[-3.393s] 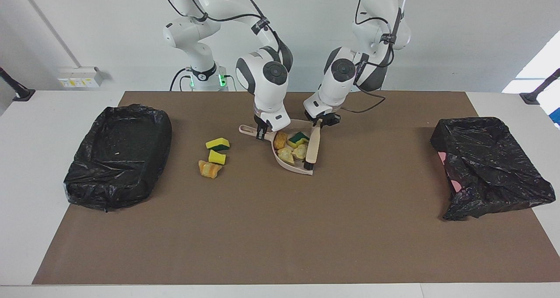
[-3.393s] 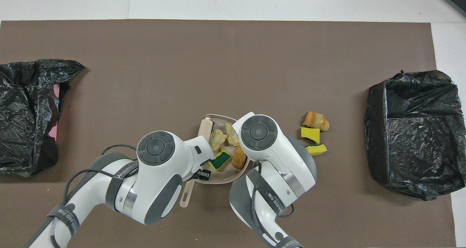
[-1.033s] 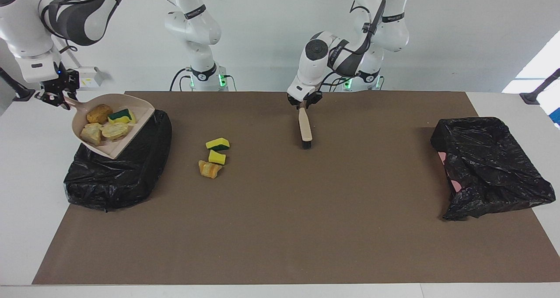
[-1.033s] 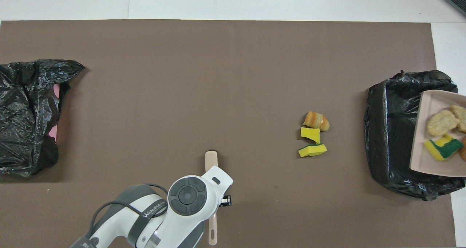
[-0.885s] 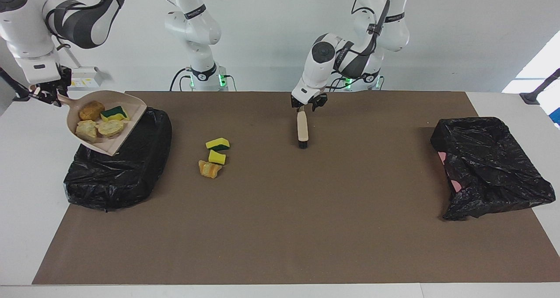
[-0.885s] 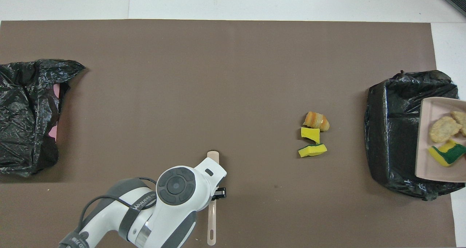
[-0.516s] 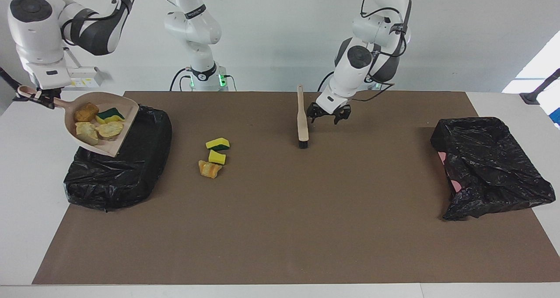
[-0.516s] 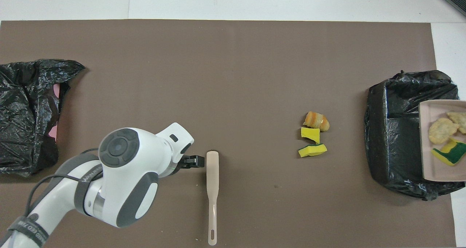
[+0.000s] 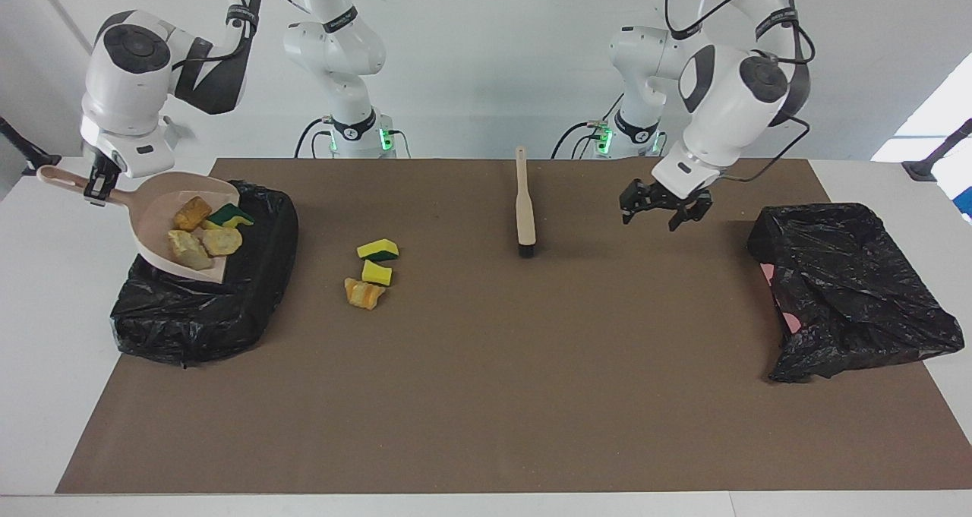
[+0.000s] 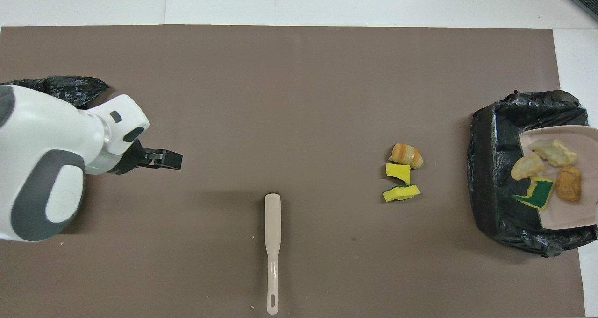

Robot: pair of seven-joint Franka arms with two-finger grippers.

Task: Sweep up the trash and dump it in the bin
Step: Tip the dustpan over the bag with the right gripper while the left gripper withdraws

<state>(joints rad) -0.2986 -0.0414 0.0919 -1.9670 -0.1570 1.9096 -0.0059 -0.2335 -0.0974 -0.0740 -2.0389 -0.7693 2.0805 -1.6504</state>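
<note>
Right gripper (image 9: 97, 187): clamped tight on the handle of the dustpan (image 9: 163, 198), up in the air over the bin; grip partway along the handle, near the pan, probably so the pan can pivot about the wrist.
Dustpan tilt: open lip low and over the bin (image 9: 201, 274), handle end high; likely tipped so the load slides out on its own.
Trash in the pan (image 9: 203, 228): four pieces, tan and cream foam chunks plus one green-backed sponge, bunched toward the lip, not yet fallen out.
Trash on the mat (image 9: 370, 271): three scraps close together, two yellow sponge pieces and an orange chunk, between the bin and the brush, well apart from both; seemingly left for a second sweep.
Bin: lined with black plastic, at the right arm's end of the table, mouth up under the pan's lip.
Brush (image 9: 523, 206): flat on the mat near the middle, bristle end away from the robots, handle toward them; touched by nothing.
Left gripper (image 9: 666, 212): fingers spread wide, nothing between them, raised over bare mat between the brush and the crumpled black bag (image 9: 850, 289); apparently moving clear of the dumping.
Stage, as a judgement: first load about to drop, three scraps left.
</note>
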